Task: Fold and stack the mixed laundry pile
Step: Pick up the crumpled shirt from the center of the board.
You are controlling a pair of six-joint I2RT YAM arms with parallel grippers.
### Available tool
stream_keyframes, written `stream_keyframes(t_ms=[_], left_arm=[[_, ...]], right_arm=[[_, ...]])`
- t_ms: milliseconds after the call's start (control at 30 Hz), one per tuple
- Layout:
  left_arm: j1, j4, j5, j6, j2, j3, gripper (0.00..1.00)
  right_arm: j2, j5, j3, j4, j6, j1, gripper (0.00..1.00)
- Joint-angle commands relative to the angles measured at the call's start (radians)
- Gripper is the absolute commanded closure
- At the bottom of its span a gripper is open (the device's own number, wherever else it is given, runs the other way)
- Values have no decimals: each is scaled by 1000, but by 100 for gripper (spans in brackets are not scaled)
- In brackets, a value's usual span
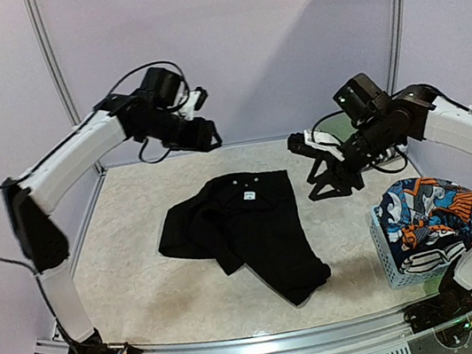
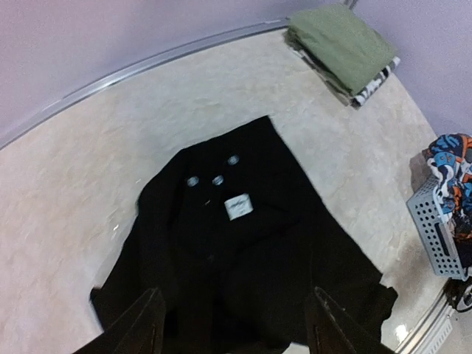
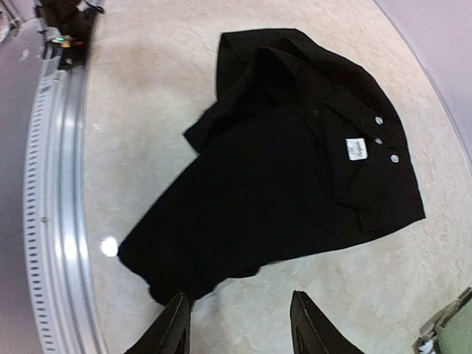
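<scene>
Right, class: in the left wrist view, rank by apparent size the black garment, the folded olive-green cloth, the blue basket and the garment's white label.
1. black garment
2. olive-green cloth, farther away
3. blue basket, though the frame edge cuts it off, so 2 and 3 are unsure
4. white label

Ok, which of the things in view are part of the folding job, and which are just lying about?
Part of the job:
- black shirt, lying loose and unfolded in the middle
- cartoon-print garment, heaped in the basket

Just lying about:
- pale blue lattice basket
- olive-green cloth, already neatly folded at the far corner
</scene>
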Motion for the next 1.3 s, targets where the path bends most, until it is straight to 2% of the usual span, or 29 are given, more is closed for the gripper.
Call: stream_keyframes(t_ms=[0, 200, 300, 400, 633, 933, 1100, 1200, 1267], left_arm=[[68, 127, -130, -103, -314, -397, 34], [82, 274, -155, -309, -593, -885, 36], [83, 330, -149, -381, -682, -1033, 37], [83, 346, -146, -425, -743, -1118, 37], [83, 347, -137, -454, -794, -1213, 37], [83, 330, -135, -457, -839, -1235, 38], [83, 306, -161, -456, -873, -1241, 38], [83, 290, -159, -454, -882, -1232, 38], [83, 278, -161, -449, -890, -1225, 38]], right_arm=[[166, 198, 109, 144, 7, 6, 54], [518, 217, 477, 169, 54, 29, 56], [697, 245, 631, 149, 66, 63, 56], [842, 244, 757, 142, 68, 92, 55], [1017, 319, 890, 226, 117, 171, 48], [1163, 376, 1027, 332, 213, 218, 40], [1220, 507, 1047, 393, 183, 253, 31], [1244, 580, 1060, 421, 173, 259, 34], [1254, 599, 1059, 426, 158, 259, 40]])
